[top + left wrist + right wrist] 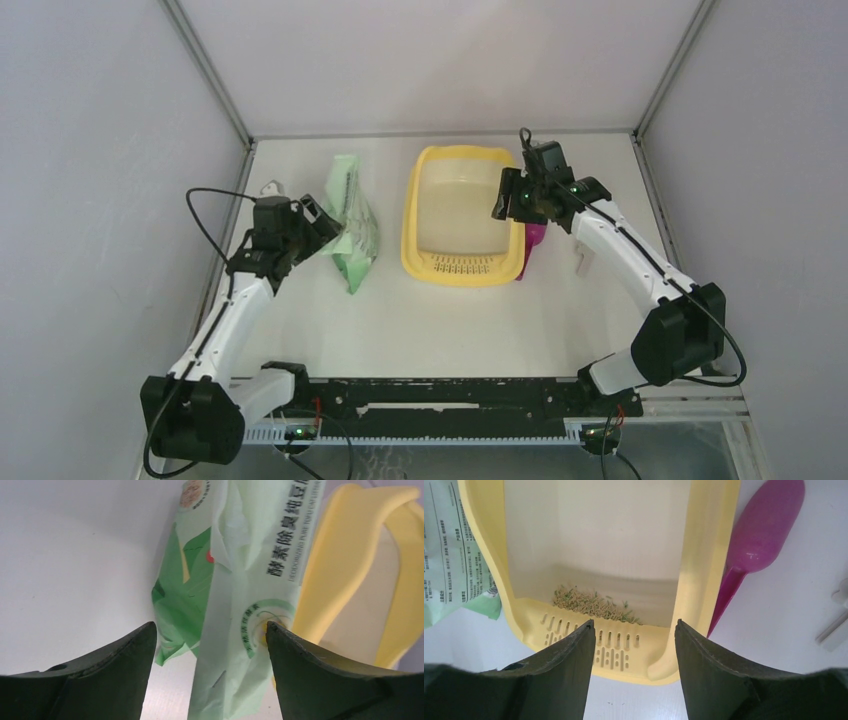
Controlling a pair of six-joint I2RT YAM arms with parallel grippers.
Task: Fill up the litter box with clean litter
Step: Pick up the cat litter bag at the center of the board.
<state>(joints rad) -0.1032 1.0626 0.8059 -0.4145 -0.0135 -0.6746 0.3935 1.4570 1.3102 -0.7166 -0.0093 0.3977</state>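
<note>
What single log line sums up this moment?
left hand: open, facing green bag | right hand: open, over litter box | litter: small patch by grille | scoop: beside it

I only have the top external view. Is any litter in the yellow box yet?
Observer: Yes. A thin strip of clean litter lies on the litter box floor, against the grille ledge.
Operator: Does the left gripper hold the bag?
Observer: Not gripped; the left gripper is open, straddling the green bag.
Operator: The pink thing?
Observer: A magenta scoop, lying on the table beside the box.
</note>
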